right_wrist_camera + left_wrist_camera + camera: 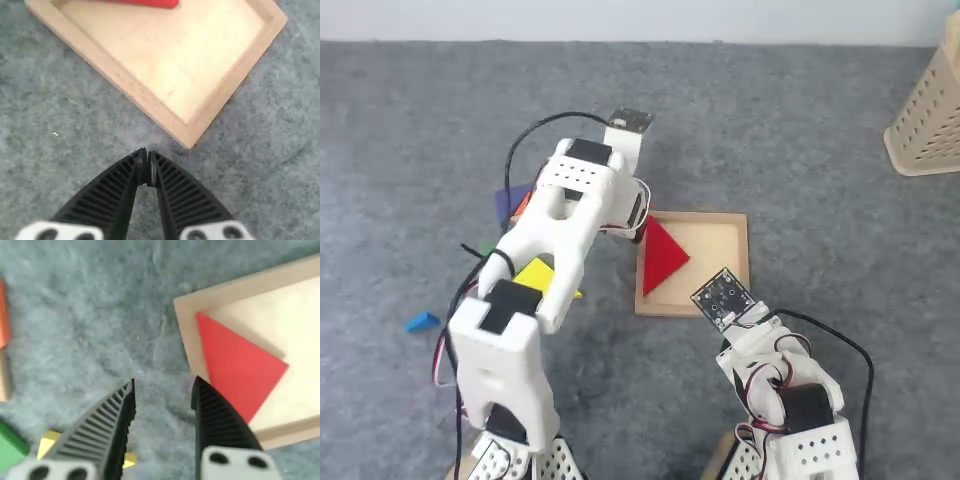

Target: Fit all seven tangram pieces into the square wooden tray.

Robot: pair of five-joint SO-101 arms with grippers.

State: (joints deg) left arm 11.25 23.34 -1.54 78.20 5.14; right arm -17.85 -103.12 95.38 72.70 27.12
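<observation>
1. a grey mat (800, 130) with a short, carpet-like nap covers the whole table. its surface is mottled with lighter and darker flecks, and in the wrist views the fibres look fuzzy and uneven.
2. a beige basket (928, 105) stands on the mat at the far right edge of the high view, partly cut off. its walls have rows of small slots and widen a little towards the base.
3. a plain, pale strip (620, 18) runs along the far edge of the mat. i cannot tell what it is.
</observation>
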